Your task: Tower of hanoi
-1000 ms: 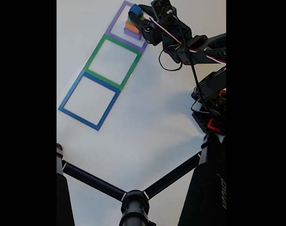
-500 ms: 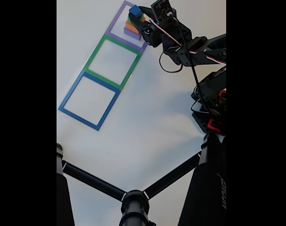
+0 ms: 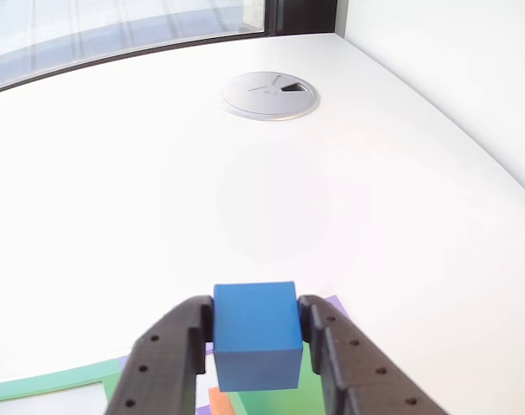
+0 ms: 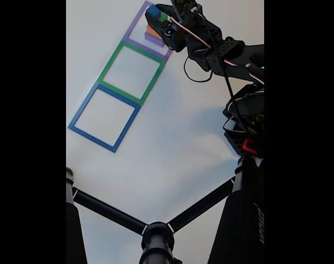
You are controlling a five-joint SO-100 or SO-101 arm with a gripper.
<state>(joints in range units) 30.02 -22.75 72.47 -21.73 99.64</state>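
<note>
— One small matte blue cube sits between the black claw fingers, pinched on both sides.

— And the other blocks?

— Orange block and flat purple block lie stacked inside the purple square outline on the white desk, below the cube; green block just beneath.

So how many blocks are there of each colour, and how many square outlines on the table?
Blue block, held between the gripper fingers: 1
Green block: 1
Orange block: 1
Purple block: 1
Square outlines, purple, green and blue: 3
Total: 4 blocks and 3 outlines, 7 things.
</note>
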